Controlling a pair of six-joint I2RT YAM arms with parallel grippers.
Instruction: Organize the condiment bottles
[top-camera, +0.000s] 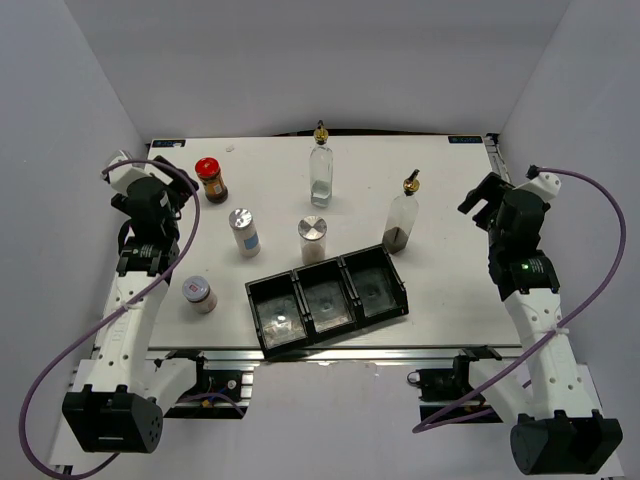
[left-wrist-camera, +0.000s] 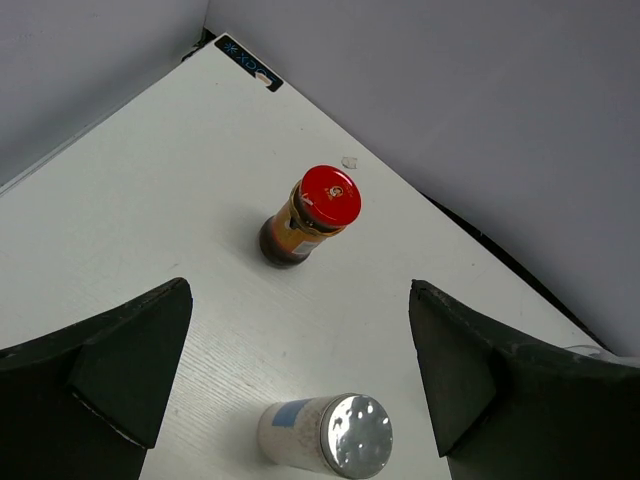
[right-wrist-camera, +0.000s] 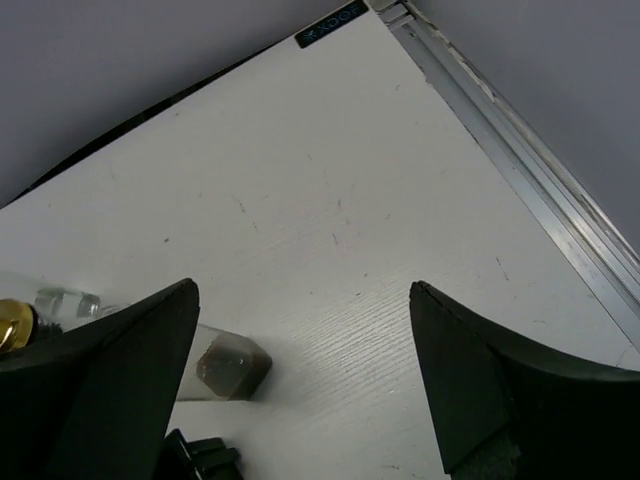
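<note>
Top external view shows the table (top-camera: 450, 270) closed in by walls on the left, far and right sides, with a metal rail (right-wrist-camera: 520, 170) along its right edge. I get the widest bare stretch on the right, between that rail and the right glass bottle (top-camera: 402, 218). The black tray (top-camera: 338, 330) lies askew by the near edge, about centre.

All six containers stand upright on the table, outside the tray:
- The red-lidded jar (top-camera: 210, 180) is far left.
- The far glass bottle (top-camera: 320, 165) is far centre.
- The right glass bottle is just beyond the tray's far-right corner.
- The blue-labelled shaker (top-camera: 244, 232) and the middle shaker (top-camera: 313, 238) stand between the jar and the tray.
- The near-left shaker (top-camera: 198, 294) stands apart, left of the tray.

My left arm runs up the left edge. Its wrist is folded inward, putting the left fingers (top-camera: 178, 188) just left of the jar. In the left wrist view they are spread wide around nothing, with the jar ahead of the gap and the blue-labelled shaker nearer.

My right arm mirrors it along the right edge. The right fingers (top-camera: 480, 200) point toward the table's far-right corner, well apart from the right glass bottle, also spread wide and holding nothing. One finger partly hides that bottle in the right wrist view.
</note>
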